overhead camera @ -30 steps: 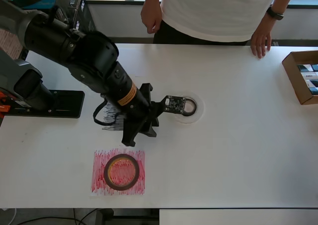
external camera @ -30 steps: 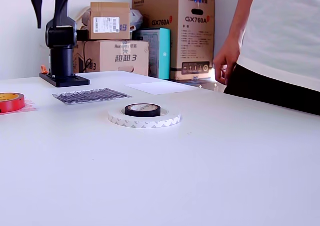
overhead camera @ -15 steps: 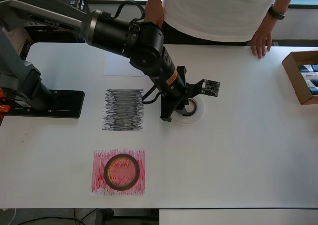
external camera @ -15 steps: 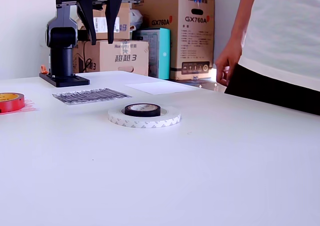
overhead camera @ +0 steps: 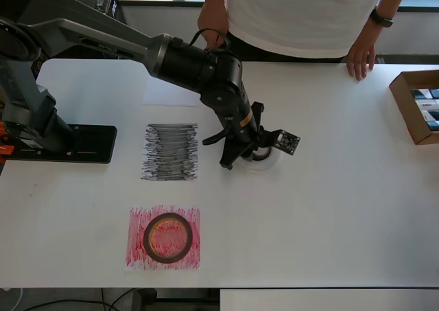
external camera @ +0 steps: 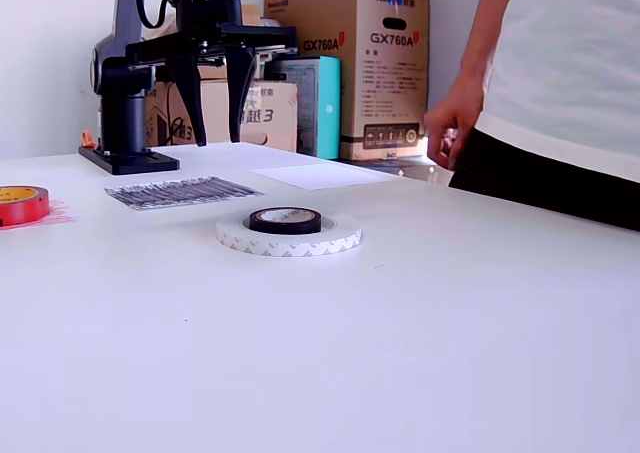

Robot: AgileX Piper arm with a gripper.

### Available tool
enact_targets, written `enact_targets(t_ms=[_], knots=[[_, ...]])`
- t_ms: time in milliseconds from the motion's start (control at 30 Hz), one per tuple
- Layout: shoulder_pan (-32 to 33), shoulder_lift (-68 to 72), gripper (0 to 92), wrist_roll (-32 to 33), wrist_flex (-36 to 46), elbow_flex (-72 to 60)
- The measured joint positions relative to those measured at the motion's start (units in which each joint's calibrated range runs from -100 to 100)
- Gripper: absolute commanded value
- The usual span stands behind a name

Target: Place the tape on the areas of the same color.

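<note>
- In the overhead view the arm (overhead camera: 137, 47) reaches from its base plate (overhead camera: 65, 144) at 9 o'clock across toward the table's middle, wrist bent down, with the gripper (overhead camera: 241, 154) over the nested rolls.
- In the exterior view the gripper (external camera: 214, 98) hangs with both fingers (external camera: 190, 98) pointing down, part open with nothing between them, tips above the tabletop.
- The small black ring (external camera: 285, 219) lies inside the wide white ring (external camera: 289, 237); both lie flat on the bare table (external camera: 400, 353). From overhead the white ring (overhead camera: 271, 161) is mostly hidden by the wrist.
- The black scribbled patch (overhead camera: 170, 152) lies at 9 o'clock from the gripper, nothing on it.
- The plain white patch (overhead camera: 168, 91) sits toward 11 o'clock, partly under the arm, also bare.
- The dark-red ring (overhead camera: 167, 237) lies on the red scribbled patch (overhead camera: 137, 246) at 7 o'clock, well apart from the gripper.
- A person (overhead camera: 302, 16) stands at the 12 o'clock edge, one hand (overhead camera: 358, 58) on the table, the other hand (overhead camera: 211, 19) close above the arm's elbow.
- A cardboard box (overhead camera: 416, 105) sits at the 3 o'clock edge.
- Open tabletop spreads from 3 to 6 o'clock of the rolls; the near edge at 6 o'clock is well apart.
</note>
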Motion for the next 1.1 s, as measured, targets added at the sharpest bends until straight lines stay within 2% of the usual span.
enact_targets(t_ms=[467, 1100], knots=[[3.2, 2.5, 34.0, 10.1, -0.1, -1.1], [3.7, 6.0, 34.0, 12.0, -1.6, -1.1]])
